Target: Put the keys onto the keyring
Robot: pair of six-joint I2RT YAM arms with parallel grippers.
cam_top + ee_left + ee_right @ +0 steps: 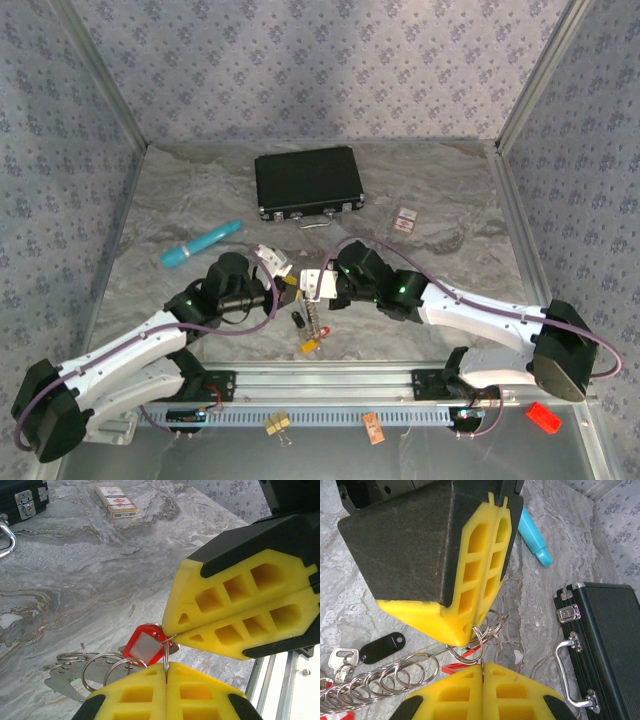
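Teal pen (200, 243) lies far left on the marbled tabletop (190, 195). Next I see the left tool (166, 670) with its yellow pads pressed together, clamped on a thin wire of the keyring (481, 640) at mid-tabletop. A red tag (142, 646) hangs right at the pinch. The right tool (482, 669) meets it tip to tip, pads also closed on that ring. The keys (310, 332) trail toward the arm bases on linked rings — black tag (382, 647), yellow tag (310, 347). Black case (307, 185) sits behind.
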